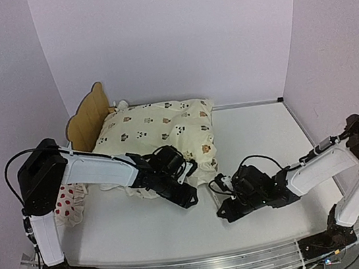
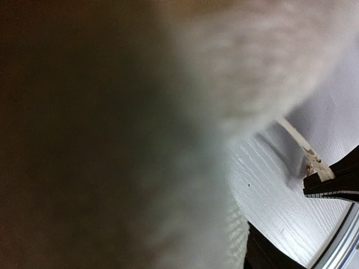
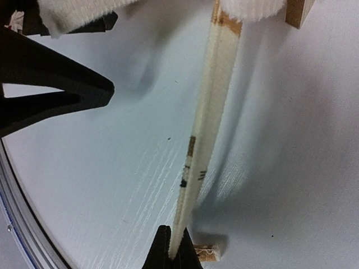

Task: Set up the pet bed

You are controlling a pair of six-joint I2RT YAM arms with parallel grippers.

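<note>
From above, the small light plywood pet bed (image 1: 88, 118) with a bear-ear headboard stands far left on the white table (image 1: 147, 232). A cream bear-print ruffled cushion (image 1: 159, 132) covers it. The left gripper (image 1: 188, 198) is at the cushion's near edge and the right gripper (image 1: 224, 199) is just right of it. In the left wrist view, blurred cushion fabric (image 2: 168, 112) fills the left. One black finger (image 2: 336, 182) sits just beside the cushion's thin fabric tie, apart from the other finger, with bare table (image 2: 280, 207) between them and nothing held. In the right wrist view, the cushion's fabric tie runs from far to near. Its near end is pinched in the right gripper's (image 3: 171, 253) closed fingers.
</note>
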